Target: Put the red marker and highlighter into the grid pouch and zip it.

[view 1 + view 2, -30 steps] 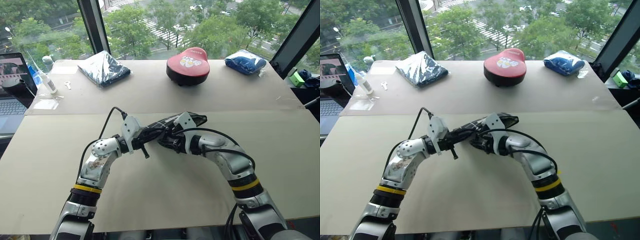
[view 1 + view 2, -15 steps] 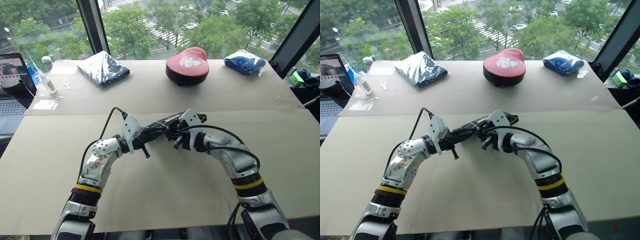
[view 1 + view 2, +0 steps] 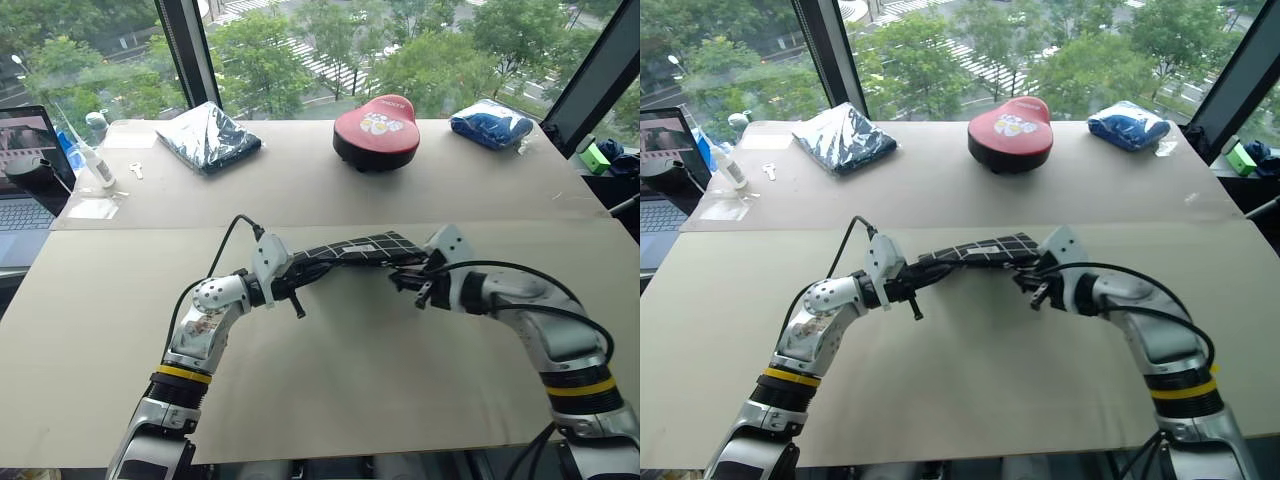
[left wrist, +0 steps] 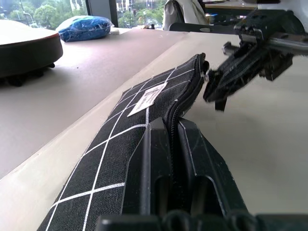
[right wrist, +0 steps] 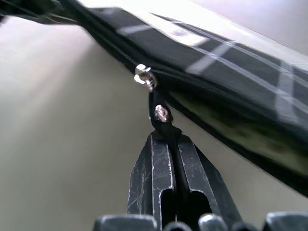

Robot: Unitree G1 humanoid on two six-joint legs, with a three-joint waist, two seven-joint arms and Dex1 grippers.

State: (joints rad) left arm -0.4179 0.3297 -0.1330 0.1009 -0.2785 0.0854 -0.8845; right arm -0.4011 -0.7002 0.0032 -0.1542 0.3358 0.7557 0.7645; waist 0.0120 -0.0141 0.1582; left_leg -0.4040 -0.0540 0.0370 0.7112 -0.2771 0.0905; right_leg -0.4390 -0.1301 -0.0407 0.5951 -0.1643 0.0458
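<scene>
We see the left gripper (image 3: 296, 281) clamped on the grid pouch (image 3: 355, 250); the right gripper (image 5: 166, 139) pinches its zipper pull cord (image 5: 161, 118).

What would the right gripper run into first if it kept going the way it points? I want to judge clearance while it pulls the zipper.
Probably the grid pouch itself: the right gripper, shut on the zipper pull cord, points straight at it.

Grid pouch (image 3: 350, 248): contents concealed, one end covered by left end effector (image 4: 174, 144). Laptop (image 3: 22, 165): cropped by frame edge. Small white item (image 3: 136, 171) on table (image 3: 330, 370): too small to identify.
</scene>
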